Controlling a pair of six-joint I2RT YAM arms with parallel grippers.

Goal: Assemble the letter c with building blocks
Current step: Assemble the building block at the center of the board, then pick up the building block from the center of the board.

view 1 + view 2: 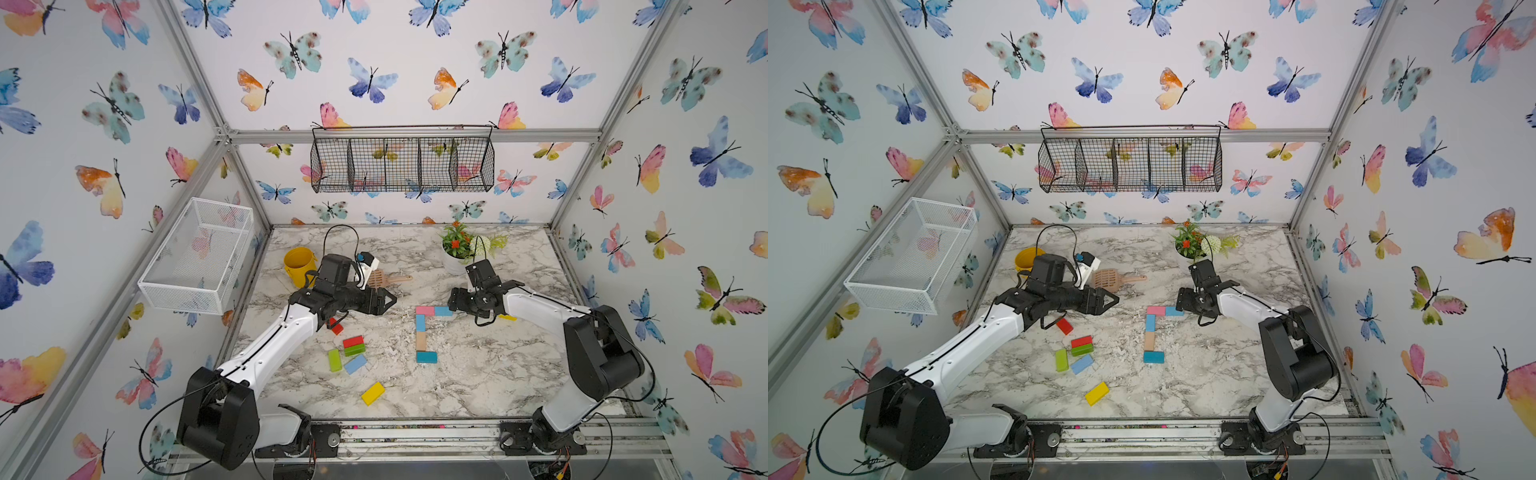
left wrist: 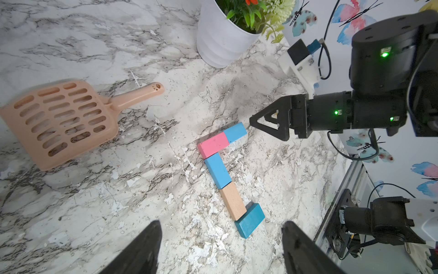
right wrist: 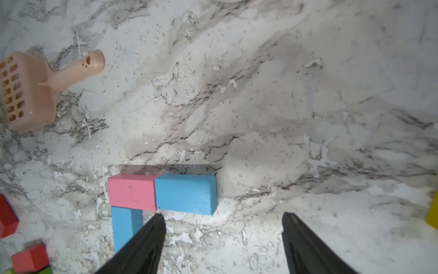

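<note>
Five building blocks lie end to end on the marble table: a pink one [image 1: 424, 310] and a light blue one [image 1: 443, 311] across the far end, a light blue one [image 1: 420, 323] and a tan one [image 1: 421, 341] down the side, and a teal one [image 1: 427, 357] at the near end. My right gripper [image 3: 222, 218] is open and empty, just right of the far light blue block [image 3: 186, 193]. My left gripper [image 2: 221, 227] hangs open and empty left of the shape. Loose red [image 1: 353, 342], green [image 1: 354, 350] and yellow [image 1: 372, 393] blocks lie beneath the left arm.
A tan slotted scoop [image 1: 384, 278] and a yellow bucket [image 1: 299, 266] sit behind the left arm. A white flower pot [image 1: 455, 259] stands behind the right arm. A yellow block [image 1: 507, 317] lies under the right arm. Wire baskets [image 1: 199, 253] hang on the walls.
</note>
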